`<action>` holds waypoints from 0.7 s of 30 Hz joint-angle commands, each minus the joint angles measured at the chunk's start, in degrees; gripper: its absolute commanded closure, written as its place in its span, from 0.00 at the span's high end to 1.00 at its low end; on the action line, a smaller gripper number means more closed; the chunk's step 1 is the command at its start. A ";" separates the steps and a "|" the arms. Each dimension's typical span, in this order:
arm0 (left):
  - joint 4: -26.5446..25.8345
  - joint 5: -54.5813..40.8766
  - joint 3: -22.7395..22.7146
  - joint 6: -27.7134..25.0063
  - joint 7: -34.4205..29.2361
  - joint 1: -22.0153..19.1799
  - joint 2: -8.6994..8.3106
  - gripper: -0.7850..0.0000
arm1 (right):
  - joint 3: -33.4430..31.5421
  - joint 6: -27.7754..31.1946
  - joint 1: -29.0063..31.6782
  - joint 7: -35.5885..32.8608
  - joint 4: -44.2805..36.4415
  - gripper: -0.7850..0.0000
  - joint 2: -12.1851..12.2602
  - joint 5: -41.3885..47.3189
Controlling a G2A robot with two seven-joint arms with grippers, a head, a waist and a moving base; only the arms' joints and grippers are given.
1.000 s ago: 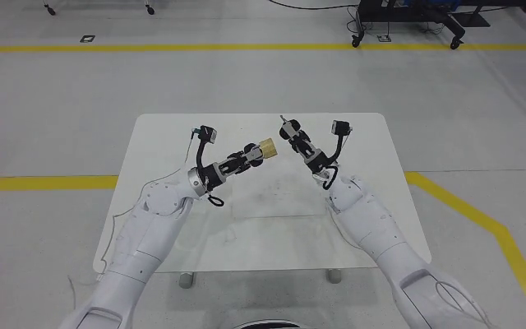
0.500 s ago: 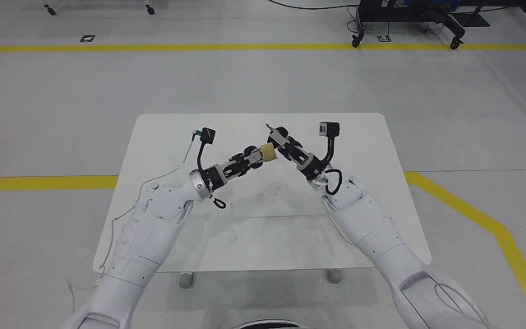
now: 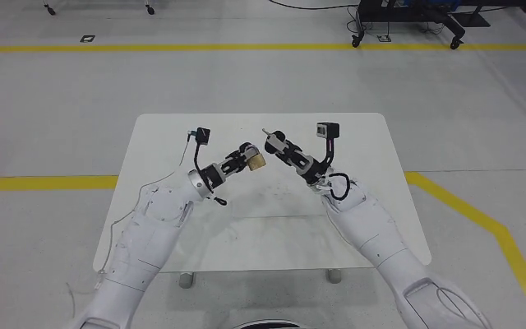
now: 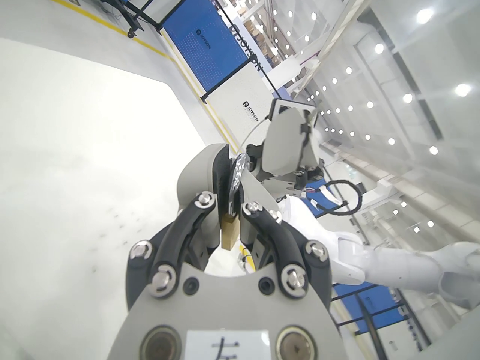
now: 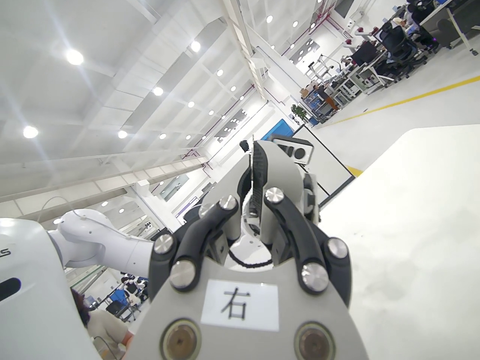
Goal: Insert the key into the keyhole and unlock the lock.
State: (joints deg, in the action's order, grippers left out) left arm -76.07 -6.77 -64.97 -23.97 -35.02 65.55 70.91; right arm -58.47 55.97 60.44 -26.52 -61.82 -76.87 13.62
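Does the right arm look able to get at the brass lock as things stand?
Likely yes. The left pincer holds the lock up off the table, and the right pincer, gripping the key, is close beside it with open air between. Keyhole alignment I cannot judge.

The lock [image 4: 229,234] between the left gripper's [image 4: 229,189] jaws: brass-look metal, dull sheen. Its fingers [image 4: 195,185] are matt grey plastic, with glossy black links [image 4: 176,234] and bright metal screws [image 4: 140,251] (table [image 4: 75,159] beyond the jaws: smooth matt white).

White table [image 3: 271,222] on grey floor [image 3: 82,99] with yellow lines [image 3: 246,47]
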 commanded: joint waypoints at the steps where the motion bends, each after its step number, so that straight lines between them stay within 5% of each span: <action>1: 2.47 -7.85 -0.10 4.46 -3.17 -1.00 0.23 0.00 | -1.09 0.56 0.35 0.69 -0.68 0.00 0.23 -0.66; 9: 16.49 -23.71 3.26 18.44 -18.18 -11.30 2.04 0.00 | -7.60 -0.85 4.99 5.78 -5.65 0.00 1.73 -8.18; 14: 22.02 -23.56 6.68 19.79 -21.87 -17.44 3.39 0.00 | -11.19 -2.23 8.78 7.17 -8.92 0.00 2.66 -9.96; 21: 22.02 -23.56 6.68 19.79 -21.87 -17.44 3.39 0.00 | -12.38 -3.72 10.36 7.32 -10.64 0.00 3.01 -10.46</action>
State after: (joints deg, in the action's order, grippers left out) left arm -54.06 -30.32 -58.29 -4.19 -56.88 48.13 74.30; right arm -70.86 52.23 70.81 -19.20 -72.48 -73.85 3.14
